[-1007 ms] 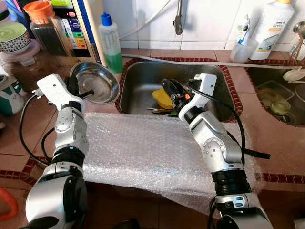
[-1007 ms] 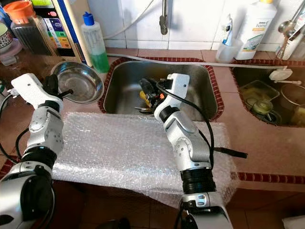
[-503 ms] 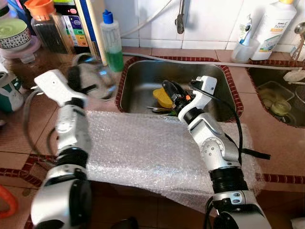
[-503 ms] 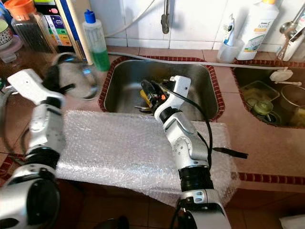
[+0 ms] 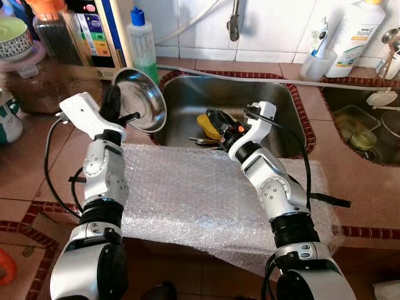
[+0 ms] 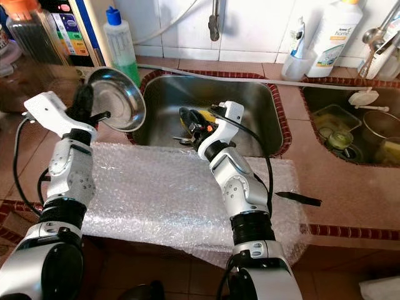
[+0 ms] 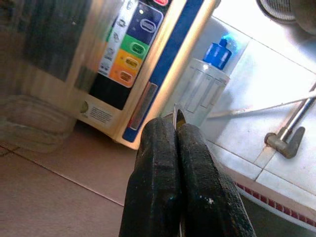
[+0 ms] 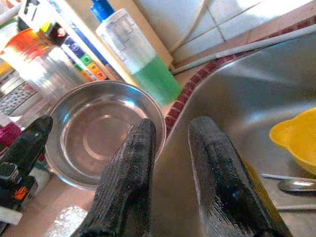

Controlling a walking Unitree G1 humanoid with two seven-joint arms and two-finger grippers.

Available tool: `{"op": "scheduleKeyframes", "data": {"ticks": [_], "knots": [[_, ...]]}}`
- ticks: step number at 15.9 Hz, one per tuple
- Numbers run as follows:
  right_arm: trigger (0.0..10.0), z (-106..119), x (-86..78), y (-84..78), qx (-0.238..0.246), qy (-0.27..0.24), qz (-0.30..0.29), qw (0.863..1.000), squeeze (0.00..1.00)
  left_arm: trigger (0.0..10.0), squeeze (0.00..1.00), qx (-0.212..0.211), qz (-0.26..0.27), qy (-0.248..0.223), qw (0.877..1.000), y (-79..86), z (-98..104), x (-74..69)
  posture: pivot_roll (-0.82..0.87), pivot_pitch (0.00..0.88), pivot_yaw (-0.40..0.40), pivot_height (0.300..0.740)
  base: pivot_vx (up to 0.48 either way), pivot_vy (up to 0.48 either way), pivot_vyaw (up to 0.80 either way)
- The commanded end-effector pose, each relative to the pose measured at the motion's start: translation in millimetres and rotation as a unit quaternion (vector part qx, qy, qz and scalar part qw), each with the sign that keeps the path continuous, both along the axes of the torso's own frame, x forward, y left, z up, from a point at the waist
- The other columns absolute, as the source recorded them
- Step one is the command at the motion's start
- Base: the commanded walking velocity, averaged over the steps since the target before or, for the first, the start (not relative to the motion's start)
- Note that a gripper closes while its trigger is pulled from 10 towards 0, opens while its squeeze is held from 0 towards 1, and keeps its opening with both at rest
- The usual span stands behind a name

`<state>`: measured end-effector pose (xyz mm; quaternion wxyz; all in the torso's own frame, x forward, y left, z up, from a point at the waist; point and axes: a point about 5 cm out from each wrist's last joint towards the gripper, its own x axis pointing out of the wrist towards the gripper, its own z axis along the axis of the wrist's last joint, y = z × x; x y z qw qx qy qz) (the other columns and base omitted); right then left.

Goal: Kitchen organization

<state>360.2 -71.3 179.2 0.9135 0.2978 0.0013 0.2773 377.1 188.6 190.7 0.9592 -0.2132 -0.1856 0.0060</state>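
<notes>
Steel bowl (image 5: 142, 100) hangs tilted at the sink's (image 5: 275, 100) left rim, above the tiled worktop (image 5: 37, 156), its rim pinched between the closed jaws of the left gripper (image 7: 177, 129). A green soap bottle (image 5: 142, 44) stands just behind it. The right gripper (image 8: 170, 148) reaches into the sink with its jaws parted and holding nothing, near a yellow dish (image 5: 209, 125) and some cutlery (image 5: 203, 141). Bubble wrap (image 5: 200, 187) covers the worktop in front of the sink, beneath both arms.

steel bowl (image 5: 141, 100) tipped up, carried sinkward
</notes>
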Motion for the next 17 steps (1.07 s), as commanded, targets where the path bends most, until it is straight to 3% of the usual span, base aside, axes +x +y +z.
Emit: {"op": "scheduleKeyframes", "data": {"ticks": [1, 4, 8, 10, 17], "knots": [[10.0, 1, 1.4, 0.9, 0.006, 0.004, 0.006, 1.000, 0.00, 0.0, 0.00, 0.000, 0.001, -0.017, 1.000, 3.3, 9, -1.2, 0.02, 0.133, -0.005, 0.740, 0.000, 0.000, 0.00], [10.0, -9, 9.7, 4.4, 0.079, 0.055, 0.018, 0.995, 0.00, 0.0, 0.00, -0.020, -0.037, -0.040, 0.998, -7.5, 18, -2.7, 0.04, 0.138, -0.012, 0.740, 0.000, 0.000, 0.00], [10.0, -12, 12.8, 21.7, 0.090, 0.067, 0.062, 0.992, 0.00, 0.0, 0.00, -0.036, -0.067, -0.052, 0.996, -19.5, 25, -8.8, 0.07, 0.147, -0.023, 0.740, 0.000, 0.000, 0.00], [10.0, -3, 12.6, 36.2, 0.105, 0.053, 0.098, 0.988, 0.00, 0.0, 0.00, -0.042, -0.077, -0.052, 0.995, -25.2, 25, -12.2, 0.09, 0.151, -0.034, 0.740, 0.000, 0.000, 0.00], [10.0, 0, 14.5, 44.9, 0.135, 0.040, 0.125, 0.982, 0.00, 0.0, 0.00, -0.072, -0.130, -0.053, 0.987, -53.5, 29, -29.4, 0.12, 0.162, -0.050, 0.740, 0.000, 0.000, 0.00]]}}
